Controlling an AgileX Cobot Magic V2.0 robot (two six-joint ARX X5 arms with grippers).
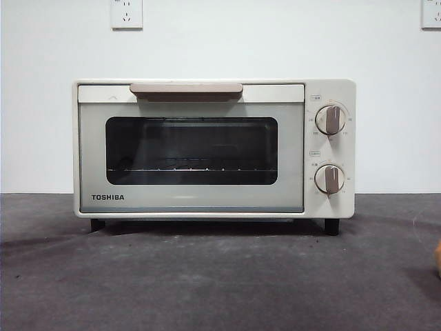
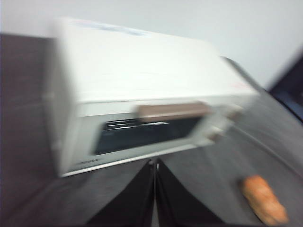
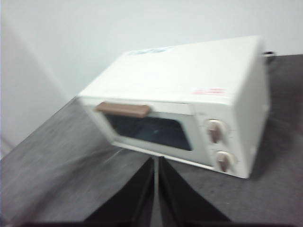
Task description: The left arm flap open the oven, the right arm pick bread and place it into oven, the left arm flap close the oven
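Note:
The cream-white oven (image 1: 213, 148) stands in the middle of the table with its door shut; the beige handle (image 1: 186, 88) runs along the top of the door. Both wrist views see the oven (image 2: 142, 94) (image 3: 189, 94) from above and in front. The bread (image 2: 262, 198) lies on the dark table beside the oven, on the side where its knobs are; in the front view only a sliver of the bread (image 1: 437, 258) shows at the right edge. My left gripper (image 2: 155, 165) is shut and empty, short of the door. My right gripper (image 3: 156, 163) is shut and empty too.
The table top (image 1: 220, 283) is dark grey cloth, backed by a white wall with power sockets (image 1: 127, 14). The oven's two knobs (image 1: 331, 119) sit on its right front panel. Neither arm shows in the front view.

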